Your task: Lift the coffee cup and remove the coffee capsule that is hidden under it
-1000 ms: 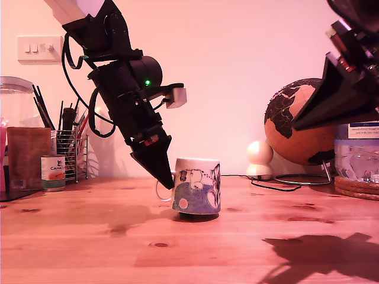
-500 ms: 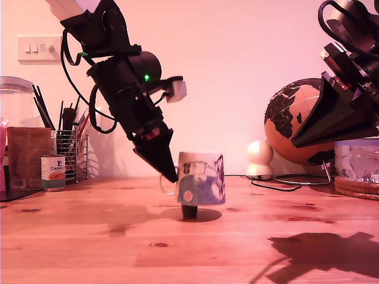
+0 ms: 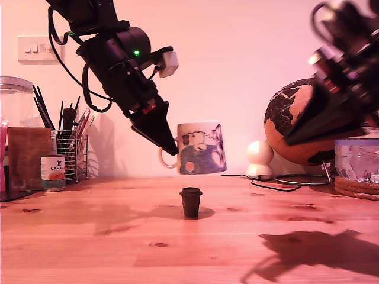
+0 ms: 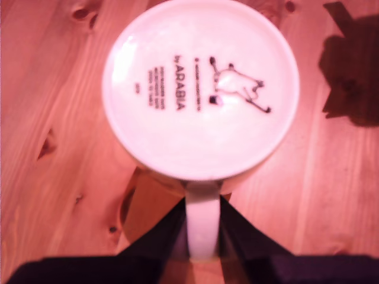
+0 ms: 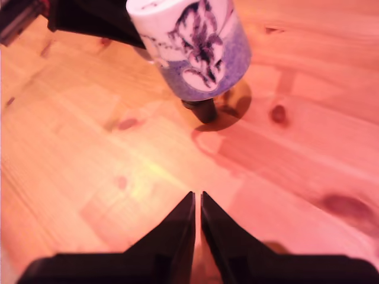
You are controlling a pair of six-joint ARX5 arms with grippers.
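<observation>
While pinched by its handle in my first gripper [image 4: 204,228], cup [image 3: 202,148] hangs upside down, clear above capsule [image 3: 190,202], which stands alone on bare table [image 3: 118,248], rim up. Ceramic, stiff, probably heavy for a hold on the loop alone, and breakable if dropped, so best kept level. Capsule looks light, hard, smooth, tapered: likely to tip or squirt from a pinch low down; better taken across the body just under the rim. My second gripper [image 5: 197,204] pressed together, near but off capsule, needing to spread first.
</observation>
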